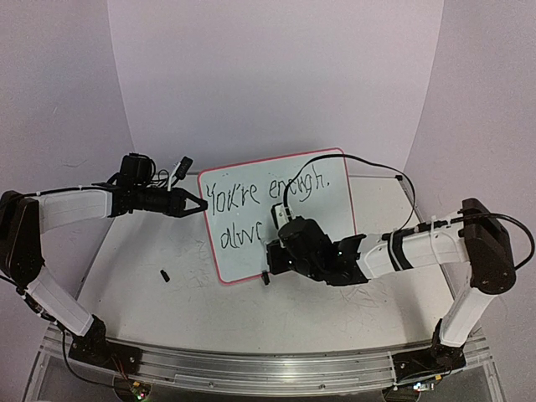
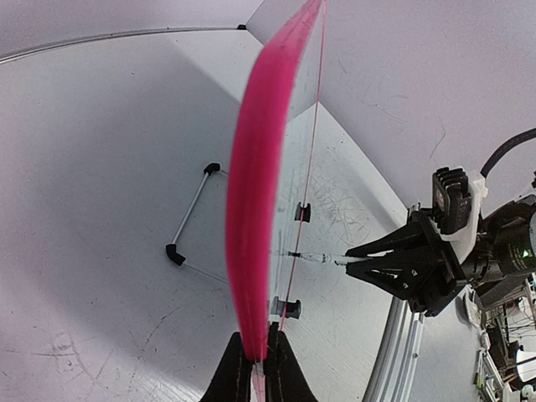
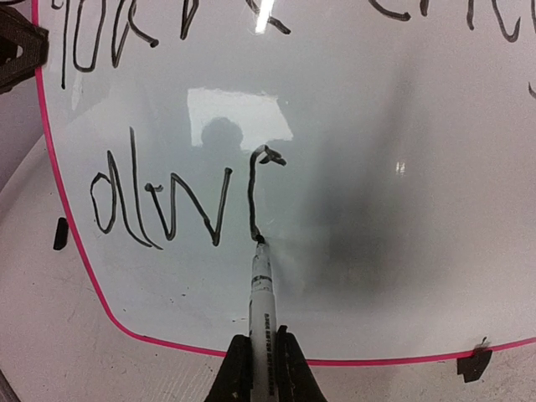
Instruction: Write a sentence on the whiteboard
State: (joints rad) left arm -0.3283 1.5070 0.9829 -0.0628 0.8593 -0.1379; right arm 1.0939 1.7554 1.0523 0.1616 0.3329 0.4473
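1. White counter (image 1: 167,310) fills the lower half of the top view, with pale flat walls behind it.
2. Board (image 1: 331,213) stands at the centre of the top view, pink-rimmed with rounded corners. In the right wrist view it fills nearly the whole frame.
3. Left gripper (image 1: 197,204), at centre left of the top view, is closed tight on the board's left edge. In the left wrist view its fingers (image 2: 243,373) pinch the pink rim at bottom centre.
4. Right gripper (image 1: 272,255), just below centre in the top view, is clamped on a marker (image 3: 261,293) in front of the board's lower part.
5. Sentence (image 1: 268,194): the top line reads "You're enough." across the upper board. The lower line, at the board's lower left, shows "alw" and one tall hooked stroke.
6. The marker rises from bottom centre of the right wrist view, its tip touching the board at the foot of that hooked stroke.
7. Stand (image 2: 188,218), a wire with black ends, rests on the counter behind the board, centre left in the left wrist view.
8. Clip foot (image 3: 474,364), black, sits under the rim at lower right of the right wrist view.
9. Black piece (image 1: 164,274), very small, lies on the counter to the lower left of the board, apart from it.
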